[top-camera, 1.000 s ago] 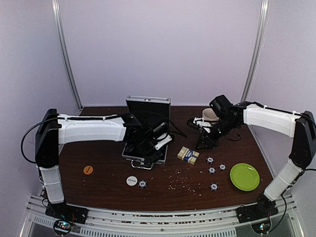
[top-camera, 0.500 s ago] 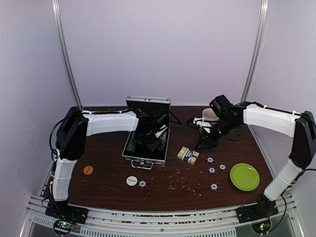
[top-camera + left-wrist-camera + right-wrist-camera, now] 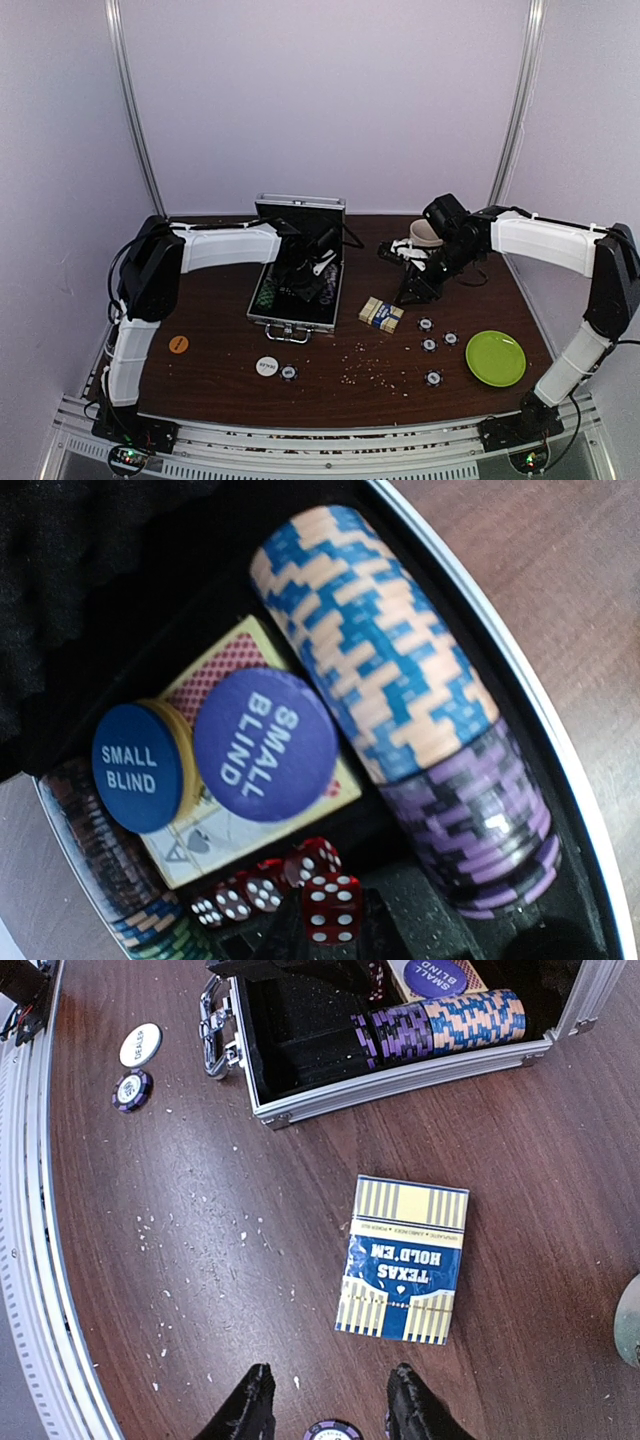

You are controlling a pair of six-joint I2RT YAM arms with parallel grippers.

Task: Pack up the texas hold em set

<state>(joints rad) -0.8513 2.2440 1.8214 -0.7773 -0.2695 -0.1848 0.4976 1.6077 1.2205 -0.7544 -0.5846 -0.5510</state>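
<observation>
Top view: silver case (image 3: 290, 322) open left of centre, left gripper (image 3: 305, 285) dipping inside, spread impossible to tell; card deck (image 3: 381, 314) just right of it.

Left wrist: chip rolls (image 3: 390, 680) and red dice (image 3: 320, 890) in the black interior.

Right wrist: right gripper (image 3: 330, 1400) wide apart, empty, loose chip (image 3: 333, 1430) lying between its fingers, deck just beyond.

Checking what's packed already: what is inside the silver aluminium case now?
In the silver aluminium case: a row of blue-cream and purple striped chips, two blue SMALL BLIND discs lying on red-patterned cards, and red dice. The discs cover most of the cards.
</observation>
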